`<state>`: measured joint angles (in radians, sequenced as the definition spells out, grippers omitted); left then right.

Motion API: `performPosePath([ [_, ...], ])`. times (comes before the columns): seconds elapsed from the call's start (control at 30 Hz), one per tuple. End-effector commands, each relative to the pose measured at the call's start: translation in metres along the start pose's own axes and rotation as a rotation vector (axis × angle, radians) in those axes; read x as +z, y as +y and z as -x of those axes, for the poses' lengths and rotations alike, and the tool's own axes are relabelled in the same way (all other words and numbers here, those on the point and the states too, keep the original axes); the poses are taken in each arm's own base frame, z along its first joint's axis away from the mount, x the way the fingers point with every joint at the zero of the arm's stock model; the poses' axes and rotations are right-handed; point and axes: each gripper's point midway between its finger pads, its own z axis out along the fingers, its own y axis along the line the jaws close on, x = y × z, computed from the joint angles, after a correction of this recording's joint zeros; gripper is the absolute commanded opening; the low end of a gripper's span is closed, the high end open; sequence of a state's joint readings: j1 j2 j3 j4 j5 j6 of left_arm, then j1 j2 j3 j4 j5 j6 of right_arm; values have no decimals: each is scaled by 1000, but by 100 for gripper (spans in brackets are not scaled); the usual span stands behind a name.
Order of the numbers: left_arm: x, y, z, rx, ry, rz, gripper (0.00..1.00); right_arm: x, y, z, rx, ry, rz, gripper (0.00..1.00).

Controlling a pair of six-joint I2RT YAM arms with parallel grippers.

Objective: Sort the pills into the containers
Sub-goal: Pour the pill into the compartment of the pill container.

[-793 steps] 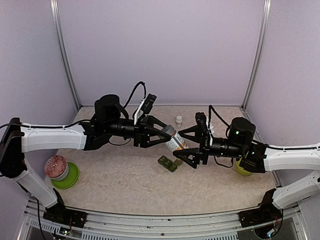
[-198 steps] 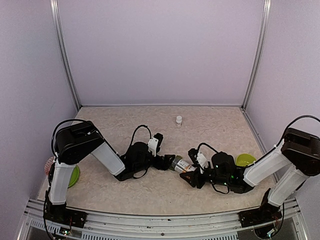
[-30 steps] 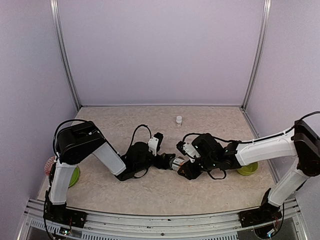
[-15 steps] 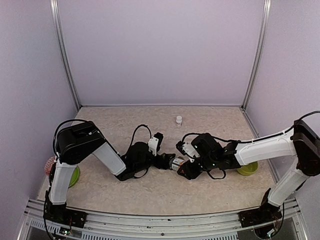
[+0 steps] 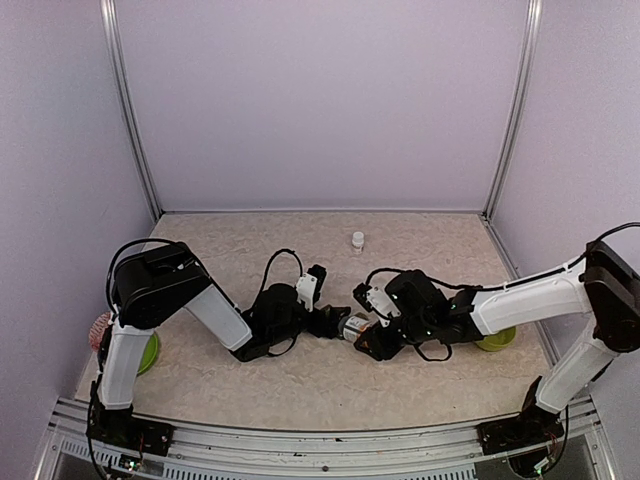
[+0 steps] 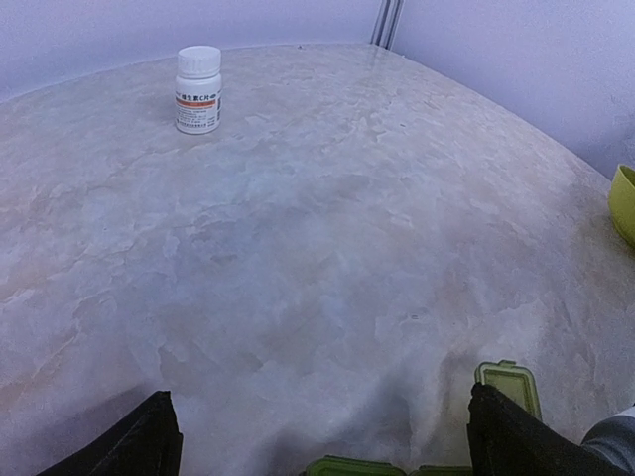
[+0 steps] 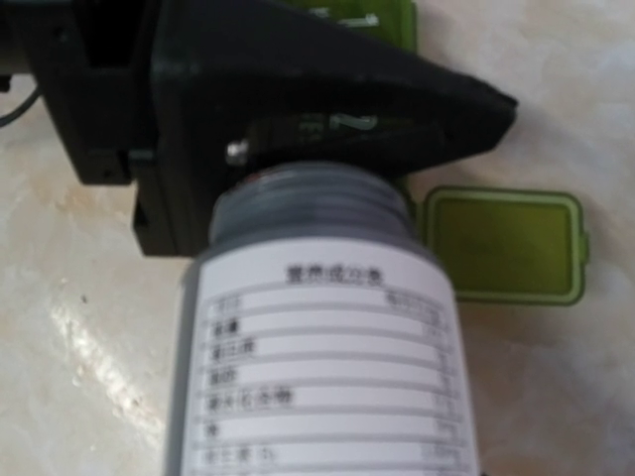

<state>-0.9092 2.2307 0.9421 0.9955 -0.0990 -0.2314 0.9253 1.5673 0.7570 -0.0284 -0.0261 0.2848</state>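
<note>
Top view, both arms stretched low over the table (image 5: 300, 390), with left gripper (image 5: 335, 322) and right gripper (image 5: 362, 334) meeting tip to tip near its middle.

At the right gripper: a clenched hold on a grey bottle (image 7: 322, 347) with a white label, lying over. In the right wrist view, threaded neck toward 12 o'clock, hard against a black finger (image 7: 327, 89) of the left gripper.

At the left gripper: released, with fingers (image 6: 139, 451) spread wide apart.

For the pill box (image 7: 506, 243), see the right wrist view: one olive-green lid flipped open and flat at 3 o'clock of the bottle neck, more of the box at 12 o'clock, partly hidden by the black finger. In the left wrist view, same box at the 6 o'clock edge between the spread fingers, with an open lid just beside the finger at 5 o'clock. Cannot tell whether any pills lie in the compartments.

Elsewhere in the top view: white bottle (image 5: 358, 240) upright at 12 o'clock of the grippers, well apart. Bowl (image 5: 495, 338) at 3 o'clock, partly behind the right arm. Left bowl (image 5: 148, 355) at 9 o'clock, beside the left arm's base.
</note>
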Motion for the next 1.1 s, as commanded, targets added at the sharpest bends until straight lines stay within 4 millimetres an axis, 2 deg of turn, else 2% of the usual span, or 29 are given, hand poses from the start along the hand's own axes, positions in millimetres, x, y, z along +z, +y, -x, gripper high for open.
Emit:
performPosePath([
  [0.0,-5,15,-77,6,227,39,98,3,-2,-1,-5,-40,15,22],
  [0.47,-5,16,-77,5,227,39,98,-16,-3,7,-19,-162,30,22],
  [0.8,-5,15,-77,5,227,37,98,-17,2,6,-11,-243,90,22],
  [1.07,-5,15,-76,7,225,39,98,-28,3,16,-14,-339,108,21],
])
